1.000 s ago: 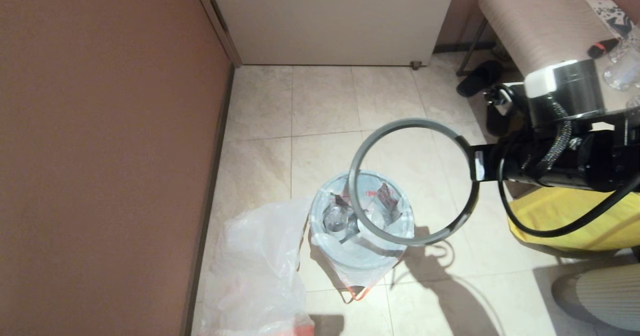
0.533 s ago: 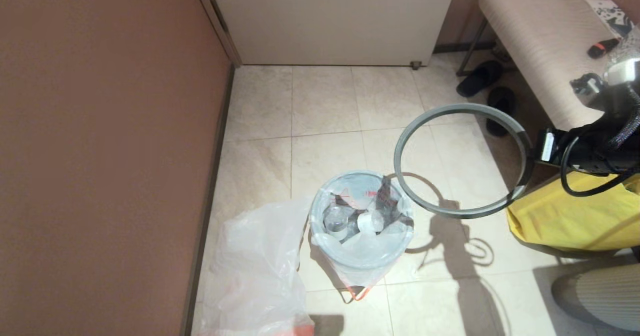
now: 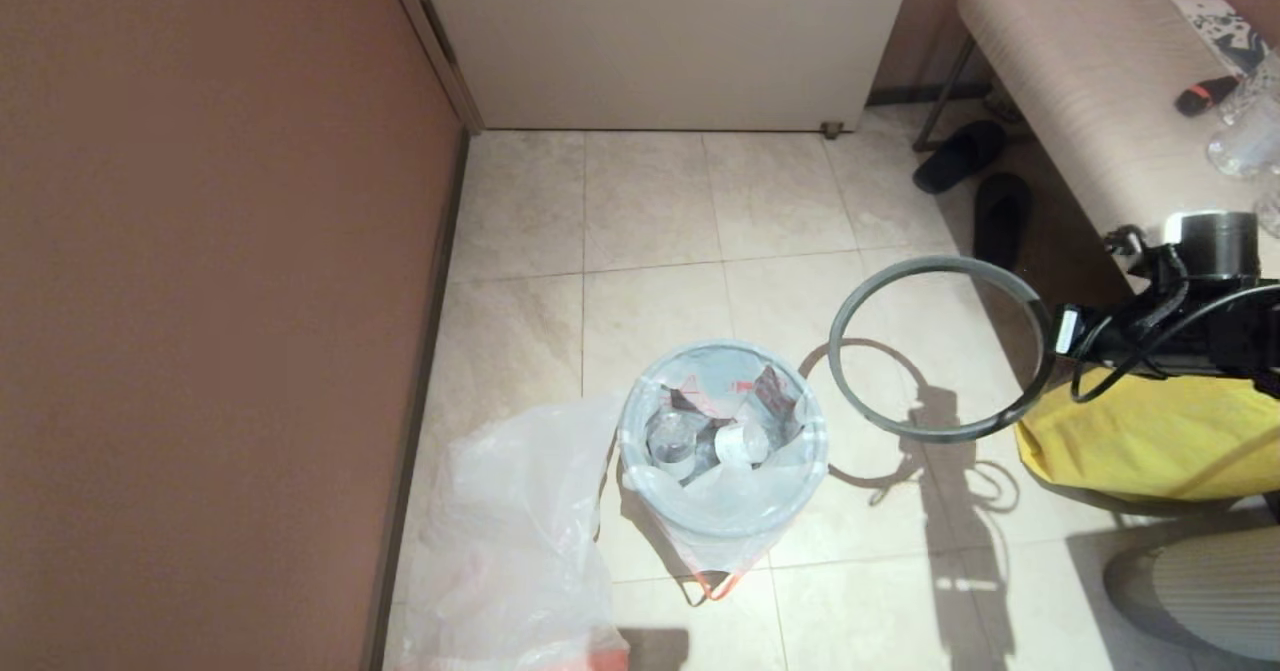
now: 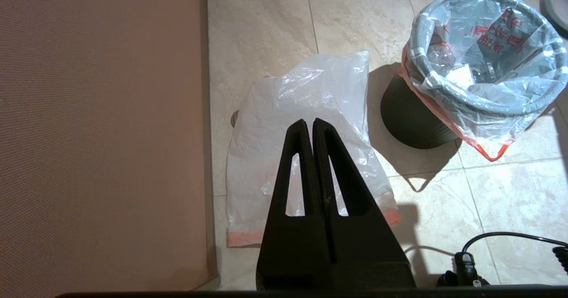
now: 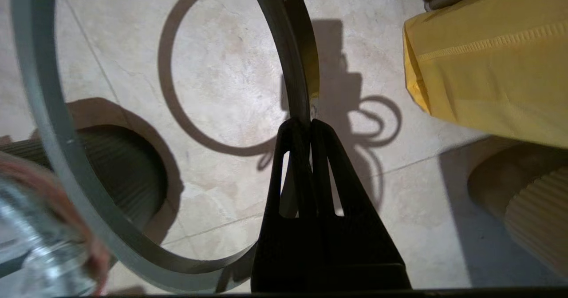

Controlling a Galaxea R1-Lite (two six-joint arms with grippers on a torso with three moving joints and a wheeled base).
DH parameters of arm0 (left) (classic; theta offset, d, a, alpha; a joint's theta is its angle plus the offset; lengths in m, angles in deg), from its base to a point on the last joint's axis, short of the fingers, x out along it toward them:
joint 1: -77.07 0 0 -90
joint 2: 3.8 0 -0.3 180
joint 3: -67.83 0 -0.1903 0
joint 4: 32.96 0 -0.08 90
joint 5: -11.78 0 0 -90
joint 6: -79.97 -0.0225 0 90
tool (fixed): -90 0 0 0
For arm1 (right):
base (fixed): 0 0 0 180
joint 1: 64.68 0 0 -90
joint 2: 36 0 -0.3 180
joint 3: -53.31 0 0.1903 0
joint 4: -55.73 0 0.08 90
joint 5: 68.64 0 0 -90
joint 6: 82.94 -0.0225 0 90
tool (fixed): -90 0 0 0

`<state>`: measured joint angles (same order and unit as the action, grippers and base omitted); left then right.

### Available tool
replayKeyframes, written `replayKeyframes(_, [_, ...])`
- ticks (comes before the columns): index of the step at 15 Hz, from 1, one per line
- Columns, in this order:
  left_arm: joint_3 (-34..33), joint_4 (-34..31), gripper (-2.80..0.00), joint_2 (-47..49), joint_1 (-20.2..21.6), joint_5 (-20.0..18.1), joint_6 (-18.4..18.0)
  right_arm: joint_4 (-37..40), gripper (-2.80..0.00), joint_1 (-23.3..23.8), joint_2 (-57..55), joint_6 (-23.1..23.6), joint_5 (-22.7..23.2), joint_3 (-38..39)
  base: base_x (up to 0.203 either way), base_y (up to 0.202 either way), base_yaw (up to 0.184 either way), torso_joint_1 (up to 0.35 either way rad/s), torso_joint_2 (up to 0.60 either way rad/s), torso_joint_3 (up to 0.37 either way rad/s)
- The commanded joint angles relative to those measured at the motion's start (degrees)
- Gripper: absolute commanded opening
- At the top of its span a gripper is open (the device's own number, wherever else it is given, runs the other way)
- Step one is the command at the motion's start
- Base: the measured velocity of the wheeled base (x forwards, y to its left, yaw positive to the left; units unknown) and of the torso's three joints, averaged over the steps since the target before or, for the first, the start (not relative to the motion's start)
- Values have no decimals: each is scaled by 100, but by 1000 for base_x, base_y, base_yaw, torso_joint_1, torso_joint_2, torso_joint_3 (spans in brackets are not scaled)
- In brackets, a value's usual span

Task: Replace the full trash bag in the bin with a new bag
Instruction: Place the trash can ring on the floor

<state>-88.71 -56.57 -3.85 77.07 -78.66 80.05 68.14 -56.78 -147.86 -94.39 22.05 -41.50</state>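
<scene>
While pinching the grey ring (image 3: 940,349) edge-on at centre right in the shut right hand (image 5: 301,122), risking a slip onto the floor, leaving the full trash bag (image 3: 722,441) lining the bin (image 4: 410,116) at lower centre, the new bag (image 4: 306,133) lying flat beside it, the left hand (image 4: 313,125) hanging closed and empty.

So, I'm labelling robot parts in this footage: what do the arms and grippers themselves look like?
Both grippers, the left gripper and the right gripper, have matte black, tapering fingers with long triangular cut-outs. In the head view the right arm is black, with a silver-grey cylindrical joint capped in white, a small white label near the wrist and loose black cables looping off it.
</scene>
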Motion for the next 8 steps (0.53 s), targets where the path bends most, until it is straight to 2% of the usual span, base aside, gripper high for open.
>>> replayKeyframes(1, [-1,-2,-280,5,0,-9,1,-448,-280,122,-1043,422,-34,-169,0,0,0,0,0,0])
replayKeyframes(6, [-1,-2,-280,5,0,0,1,-1103,-280,179,-2894,1370,-288,-1074,0,0,0,0,0,0])
replayKeyframes(8, [-1,-2,-280,5,0,-2,1,-1263,-280,149,-3617,1562,-313,-1489,0,0,0,0,0,0])
